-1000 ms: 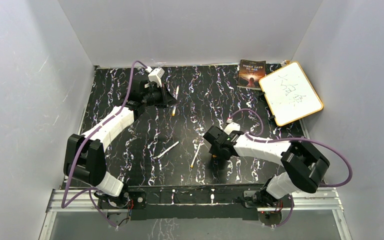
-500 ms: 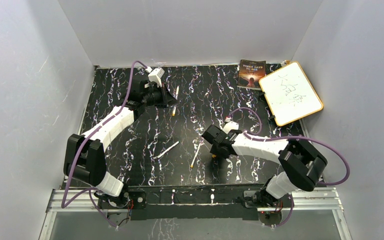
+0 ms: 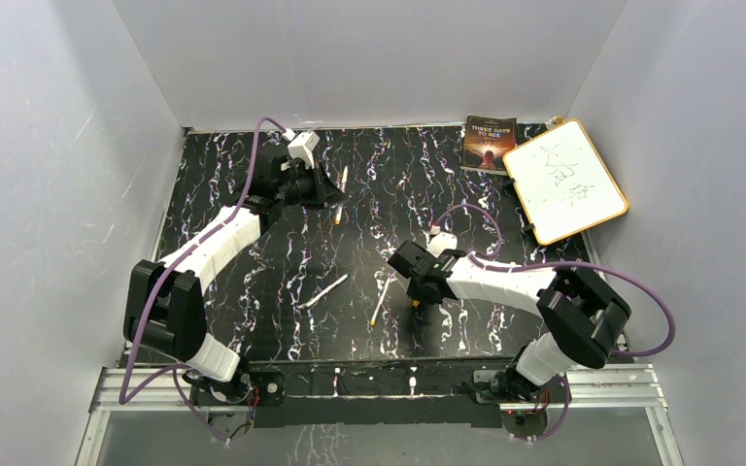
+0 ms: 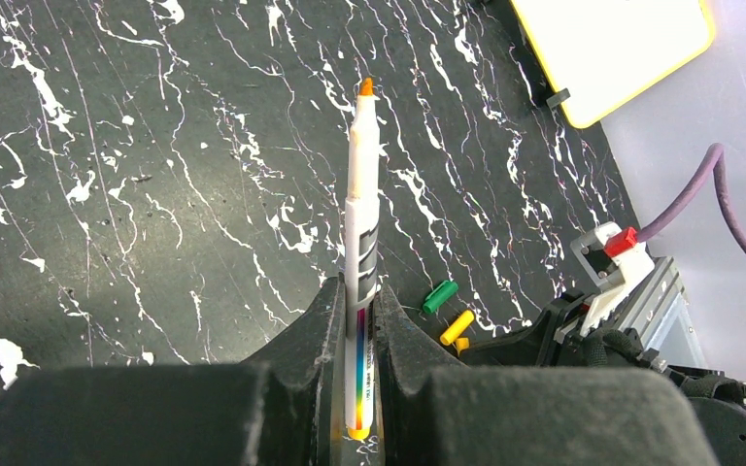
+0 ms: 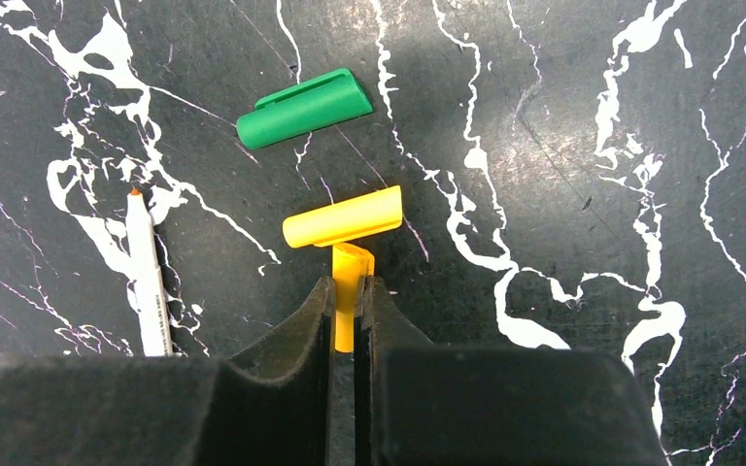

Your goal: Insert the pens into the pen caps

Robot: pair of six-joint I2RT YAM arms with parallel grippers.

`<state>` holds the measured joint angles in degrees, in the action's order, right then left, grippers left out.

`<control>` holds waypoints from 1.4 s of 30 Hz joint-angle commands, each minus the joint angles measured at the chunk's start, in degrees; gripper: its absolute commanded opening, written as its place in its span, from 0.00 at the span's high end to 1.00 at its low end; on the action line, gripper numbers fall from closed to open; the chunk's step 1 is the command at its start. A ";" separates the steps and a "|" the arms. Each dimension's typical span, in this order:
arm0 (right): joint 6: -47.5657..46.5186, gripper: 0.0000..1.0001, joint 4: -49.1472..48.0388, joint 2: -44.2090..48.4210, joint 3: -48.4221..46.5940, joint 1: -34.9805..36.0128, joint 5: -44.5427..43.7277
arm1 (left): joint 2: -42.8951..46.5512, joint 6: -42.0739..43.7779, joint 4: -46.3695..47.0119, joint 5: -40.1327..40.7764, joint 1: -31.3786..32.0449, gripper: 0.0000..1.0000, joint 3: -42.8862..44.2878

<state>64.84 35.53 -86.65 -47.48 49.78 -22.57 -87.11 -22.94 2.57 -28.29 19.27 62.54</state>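
So the left gripper (image 4: 355, 296) was clamped on an orange-tipped pen (image 4: 362, 184) toward the back, just left of centre. The right gripper (image 5: 347, 291) pinched a yellow cap (image 5: 353, 260) near centre, with the green cap (image 5: 303, 108) just beyond. Looked like the pickup stage. Next they'd have to meet, tip lined up with the cap's opening.

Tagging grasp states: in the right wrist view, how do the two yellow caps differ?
The held yellow cap is clamped in the right gripper; the loose yellow cap lies free on the table. The held one points along the gripper; the loose one lies crosswise just ahead. Both are yellow and stubby.
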 commanded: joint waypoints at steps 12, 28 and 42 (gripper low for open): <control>-4.19 1.00 -5.20 3.92 -1.28 0.15 -1.26 | 2.07 -0.43 0.99 -1.54 0.33 1.00 0.62; -4.38 0.86 -3.49 -0.79 -1.11 0.22 -1.68 | 2.71 -0.35 0.60 -1.32 0.33 1.00 0.47; -5.23 0.66 -1.23 -4.14 -2.55 0.22 -3.27 | 2.96 0.02 0.08 -0.79 0.33 1.00 0.38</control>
<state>60.01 32.99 -89.52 -48.88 49.87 -23.92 -86.96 -23.14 2.92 -28.69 19.31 62.54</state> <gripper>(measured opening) 0.331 0.071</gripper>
